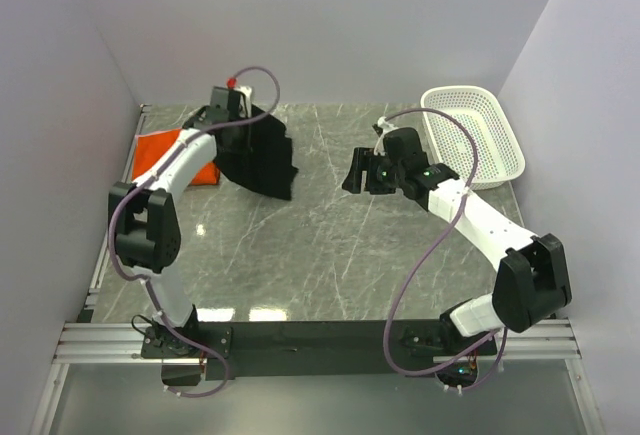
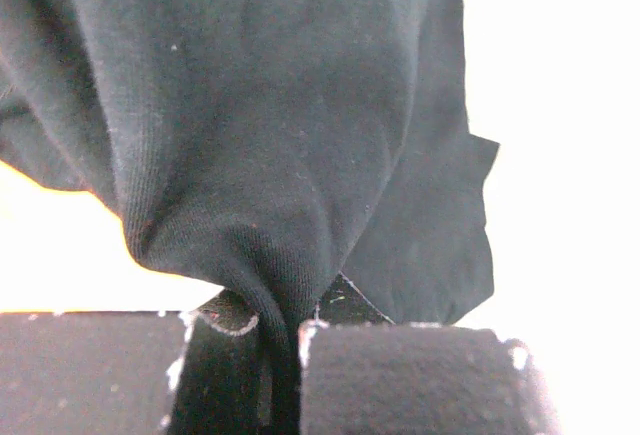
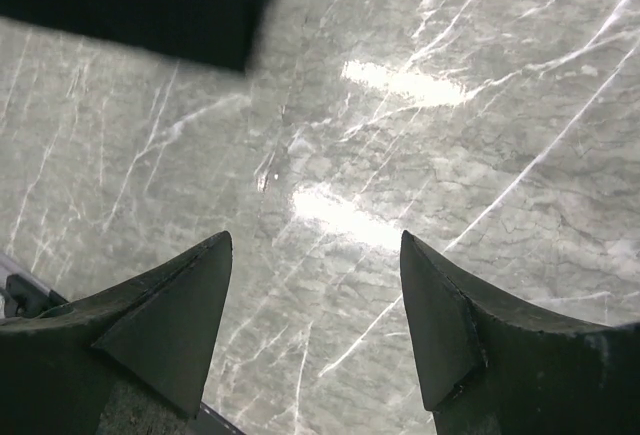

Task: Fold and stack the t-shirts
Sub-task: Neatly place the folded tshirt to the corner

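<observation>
Left gripper [image 2: 280,327] is pinched tight on the black shirt [image 1: 262,158], which dangles over the bench's [image 1: 320,255] far-left corner. The orange shirt [image 1: 165,150] lies beside it at the left edge. Right gripper [image 3: 315,255] gapes wide, empty, mid-bench. Such a thin pinch — the cloth could slip free, or drag the orange one.

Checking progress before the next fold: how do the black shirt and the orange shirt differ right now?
The black shirt hangs bunched from the left arm's shut jaws; the orange shirt lies flat on the table. Black sits nearer the middle, orange at the left edge. Both are outside the basket.
</observation>
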Motion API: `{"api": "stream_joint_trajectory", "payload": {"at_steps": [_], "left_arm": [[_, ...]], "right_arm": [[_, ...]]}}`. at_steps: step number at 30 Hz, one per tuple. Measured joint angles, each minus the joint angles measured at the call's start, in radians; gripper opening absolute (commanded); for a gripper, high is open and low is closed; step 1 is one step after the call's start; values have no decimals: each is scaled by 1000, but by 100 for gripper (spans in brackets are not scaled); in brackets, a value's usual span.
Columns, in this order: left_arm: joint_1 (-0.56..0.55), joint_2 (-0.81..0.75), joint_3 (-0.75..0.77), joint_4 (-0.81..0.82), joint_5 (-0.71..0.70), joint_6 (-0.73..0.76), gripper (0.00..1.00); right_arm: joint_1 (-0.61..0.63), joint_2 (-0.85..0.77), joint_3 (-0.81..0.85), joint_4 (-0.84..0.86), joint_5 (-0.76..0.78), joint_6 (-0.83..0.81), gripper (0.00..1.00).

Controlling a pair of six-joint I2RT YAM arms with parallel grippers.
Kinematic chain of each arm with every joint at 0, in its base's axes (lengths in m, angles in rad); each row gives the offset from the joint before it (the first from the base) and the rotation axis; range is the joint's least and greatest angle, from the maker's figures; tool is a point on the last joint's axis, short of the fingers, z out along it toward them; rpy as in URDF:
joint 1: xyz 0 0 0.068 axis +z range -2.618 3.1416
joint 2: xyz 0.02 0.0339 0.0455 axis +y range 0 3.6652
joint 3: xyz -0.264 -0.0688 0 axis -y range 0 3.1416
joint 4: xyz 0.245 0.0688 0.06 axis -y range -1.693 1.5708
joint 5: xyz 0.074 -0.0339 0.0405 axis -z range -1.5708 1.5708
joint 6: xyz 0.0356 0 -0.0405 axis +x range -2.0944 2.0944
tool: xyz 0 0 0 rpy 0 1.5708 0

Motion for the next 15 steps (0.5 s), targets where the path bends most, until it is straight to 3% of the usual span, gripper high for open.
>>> {"api": "stream_joint_trajectory", "payload": {"at_steps": [6,15], "left_arm": [[106,89,187,-83,40,68,0],[253,145,238,-197,89,142,0]], "right_arm": [[-48,10,-2,19,-84,-20,75],[-80,10,-17,66,-188,-26,75]]}}
